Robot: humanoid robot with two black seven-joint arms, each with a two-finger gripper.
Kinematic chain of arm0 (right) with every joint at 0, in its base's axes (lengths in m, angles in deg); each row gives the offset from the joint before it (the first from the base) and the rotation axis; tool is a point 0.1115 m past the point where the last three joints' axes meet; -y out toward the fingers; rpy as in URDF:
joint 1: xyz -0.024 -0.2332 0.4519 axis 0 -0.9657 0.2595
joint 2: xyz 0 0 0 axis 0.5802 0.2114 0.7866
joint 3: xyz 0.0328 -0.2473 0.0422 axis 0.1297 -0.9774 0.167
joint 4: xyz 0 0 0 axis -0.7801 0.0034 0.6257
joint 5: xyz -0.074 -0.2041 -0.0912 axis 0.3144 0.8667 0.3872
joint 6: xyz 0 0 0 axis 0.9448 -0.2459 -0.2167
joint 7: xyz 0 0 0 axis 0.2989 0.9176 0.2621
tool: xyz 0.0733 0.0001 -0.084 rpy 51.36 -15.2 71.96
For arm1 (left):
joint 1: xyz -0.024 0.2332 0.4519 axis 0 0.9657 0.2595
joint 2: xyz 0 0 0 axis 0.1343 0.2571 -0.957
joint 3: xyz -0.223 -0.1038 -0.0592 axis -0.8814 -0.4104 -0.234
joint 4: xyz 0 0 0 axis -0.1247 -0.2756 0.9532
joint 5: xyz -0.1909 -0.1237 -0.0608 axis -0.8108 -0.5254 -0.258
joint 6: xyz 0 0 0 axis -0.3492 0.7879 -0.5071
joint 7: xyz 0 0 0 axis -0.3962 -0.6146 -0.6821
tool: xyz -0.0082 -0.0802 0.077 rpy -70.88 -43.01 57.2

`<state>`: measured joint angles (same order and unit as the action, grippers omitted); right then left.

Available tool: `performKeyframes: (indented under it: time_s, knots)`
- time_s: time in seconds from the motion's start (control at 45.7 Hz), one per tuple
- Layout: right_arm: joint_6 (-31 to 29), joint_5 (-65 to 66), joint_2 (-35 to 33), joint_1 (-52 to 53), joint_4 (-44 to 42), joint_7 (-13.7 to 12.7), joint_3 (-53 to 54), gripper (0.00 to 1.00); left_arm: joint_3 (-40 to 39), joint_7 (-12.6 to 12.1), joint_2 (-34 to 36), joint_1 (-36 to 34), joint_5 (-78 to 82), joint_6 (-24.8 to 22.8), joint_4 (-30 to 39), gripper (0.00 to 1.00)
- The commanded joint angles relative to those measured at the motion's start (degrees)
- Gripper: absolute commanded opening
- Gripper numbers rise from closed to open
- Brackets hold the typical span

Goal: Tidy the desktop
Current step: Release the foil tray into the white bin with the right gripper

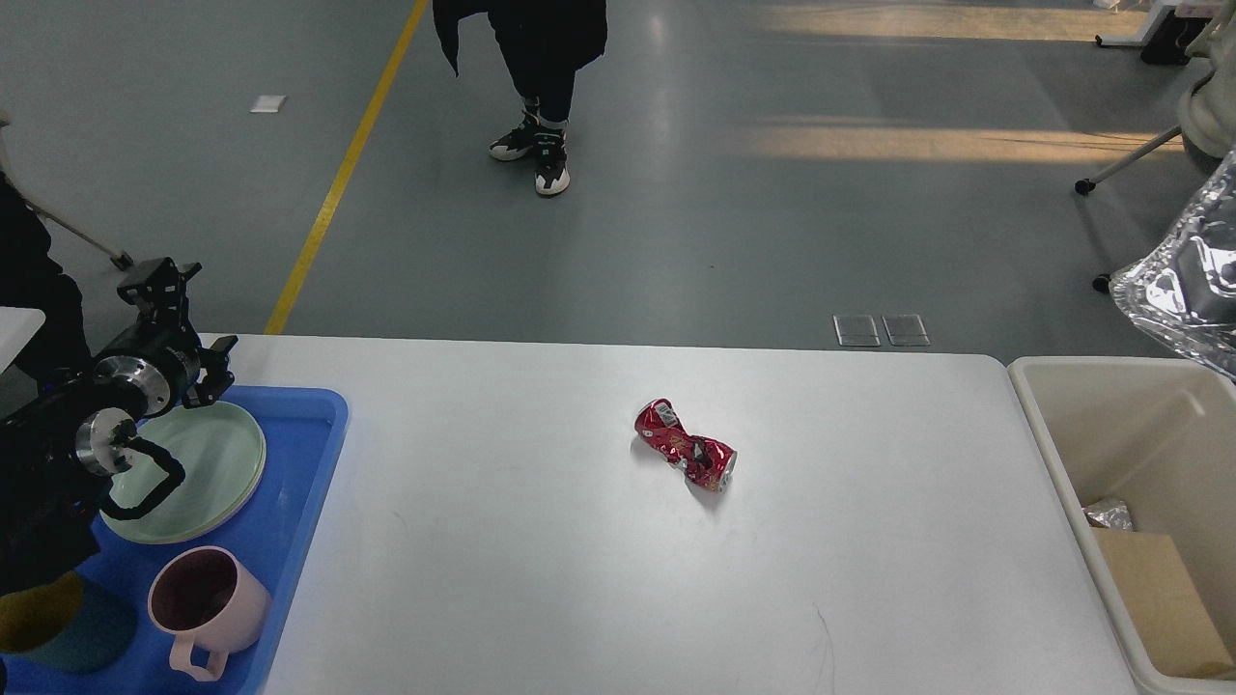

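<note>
Desktop (541, 579): white, rounded corners, filling the near and middle of the view, long axis running left to right, far edge level across the frame. On it, near centre, one crushed red can (686, 458), lying on its side, long axis slanting from far-left to near-right. Over the left end, a blue tray (304, 483) holding a pale green plate (208, 473), a pink mug (208, 603) with its handle toward me, and a dark teal cup (58, 632) at the near-left corner. Just beyond the right end, a cream bin (1062, 434) holding brown cardboard (1159, 603) and a scrap of foil (1109, 514). My left gripper (162, 280) hovers over the tray's far-left corner; fingers wide open, holding nothing. My right gripper is out of frame; a foil tray (1183, 294) shows at the right edge above the bin, its holder unseen.
</note>
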<state>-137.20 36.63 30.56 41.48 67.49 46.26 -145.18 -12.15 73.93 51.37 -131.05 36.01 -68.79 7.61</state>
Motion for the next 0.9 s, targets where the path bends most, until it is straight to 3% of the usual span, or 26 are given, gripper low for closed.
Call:
performKeyframes:
  time_s: [0.0,0.416,0.876]
  knots:
    - [0.0,0.0,-2.5,-1.0,-0.5,0.0,0.0,0.00,0.0,0.0,0.0,0.0,0.0,0.1,0.0,0.96]
    - [0.0,-0.1,-7.6,-6.3,-2.2,0.1,1.0,0.00,0.0,0.0,0.0,0.0,0.0,0.0,0.0,0.96]
    - [0.0,-4.7,-4.0,-18.2,-2.2,0.2,4.1,0.00,0.0,0.0,0.0,0.0,0.0,0.0,0.0,0.96]
